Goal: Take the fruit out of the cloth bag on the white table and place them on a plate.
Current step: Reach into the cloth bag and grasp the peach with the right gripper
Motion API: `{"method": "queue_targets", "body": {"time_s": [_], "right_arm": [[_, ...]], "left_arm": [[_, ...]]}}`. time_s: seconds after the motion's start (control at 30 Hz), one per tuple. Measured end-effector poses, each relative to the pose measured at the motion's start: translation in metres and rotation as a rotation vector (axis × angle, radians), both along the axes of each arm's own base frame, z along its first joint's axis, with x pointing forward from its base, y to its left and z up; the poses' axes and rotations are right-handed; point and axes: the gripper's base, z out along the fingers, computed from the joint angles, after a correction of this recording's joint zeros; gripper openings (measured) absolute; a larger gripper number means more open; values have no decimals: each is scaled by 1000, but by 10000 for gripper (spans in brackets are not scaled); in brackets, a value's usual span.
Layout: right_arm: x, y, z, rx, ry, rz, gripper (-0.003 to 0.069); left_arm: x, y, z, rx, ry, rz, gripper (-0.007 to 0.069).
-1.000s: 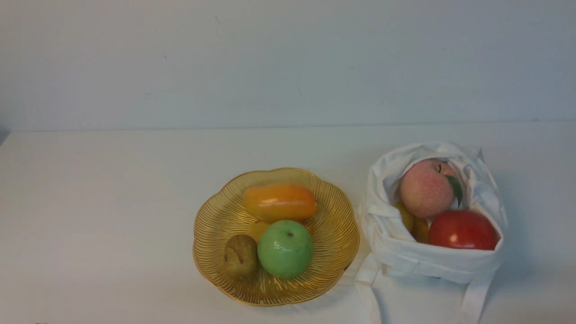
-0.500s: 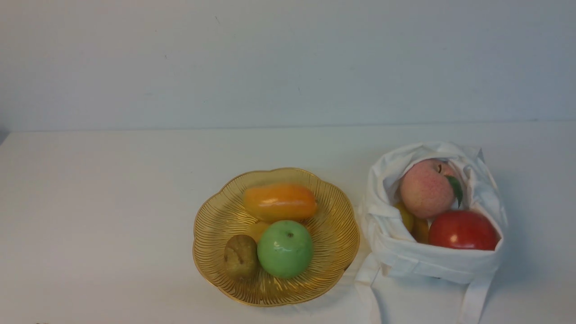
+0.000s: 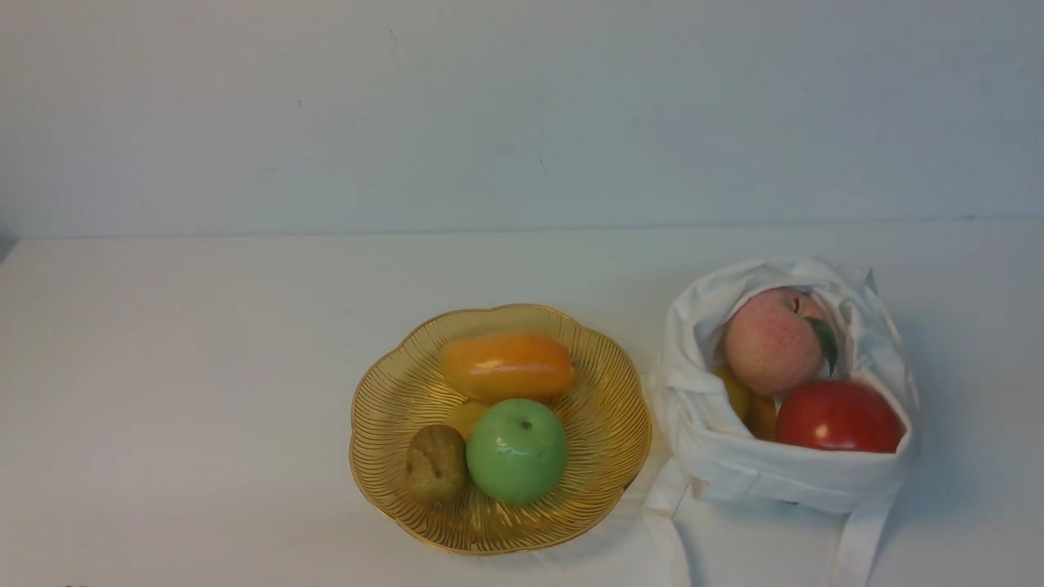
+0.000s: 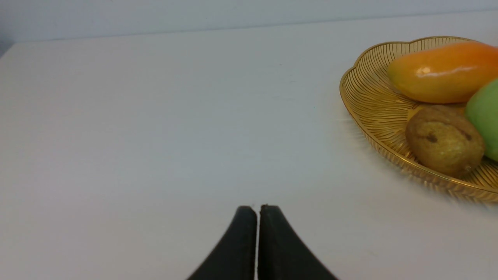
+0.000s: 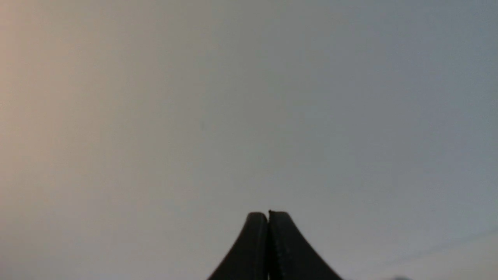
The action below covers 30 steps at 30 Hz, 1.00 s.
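Left gripper (image 4: 256, 208) and right gripper (image 5: 268, 214) are both pressed together, empty. Cloth bag (image 3: 734, 477) w/ peach (image 3: 771, 342) & red apple (image 3: 838, 417) sits robot's right, just beside plate (image 3: 379, 383), outside right claw's cam view. Right arm prob nearer. Fruit round, no long axis.

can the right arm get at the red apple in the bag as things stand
Probably yes. The red apple lies uncovered in the open mouth of the cloth bag, on the robot's right, nothing above it. The right gripper is shut and must open first.
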Motion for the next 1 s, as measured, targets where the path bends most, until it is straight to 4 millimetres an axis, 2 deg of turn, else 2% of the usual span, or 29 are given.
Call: {"method": "queue_targets", "body": {"time_s": [0.03, 0.07, 0.17, 0.23, 0.27, 0.37, 0.5, 0.6, 0.77, 0.87, 1.0], "right_arm": [[5, 3, 6, -45, 61, 26, -10], [20, 5, 12, -120, 167, 52, -10], [58, 9, 9, -253, 450, 125, -10], [92, 12, 4, -329, 639, 192, -10], [92, 12, 6, -334, 636, 195, -10], [130, 17, -4, -366, 762, 279, -10], [174, 27, -15, -352, 797, 406, -10], [194, 35, -28, -335, 814, 462, -9], [215, 54, -45, -357, 813, 493, 14], [223, 62, -55, -374, 815, 475, 71], [228, 61, -56, -415, 790, 431, 218]], "left_arm": [[0, 0, 0, 0, 0, 0, -8], [0, 0, 0, 0, 0, 0, -8], [0, 0, 0, 0, 0, 0, -8], [0, 0, 0, 0, 0, 0, -8], [0, 0, 0, 0, 0, 0, -8], [0, 0, 0, 0, 0, 0, -8], [0, 0, 0, 0, 0, 0, -8], [0, 0, 0, 0, 0, 0, -8], [0, 0, 0, 0, 0, 0, -8], [0, 0, 0, 0, 0, 0, -8], [0, 0, 0, 0, 0, 0, -8]]}}
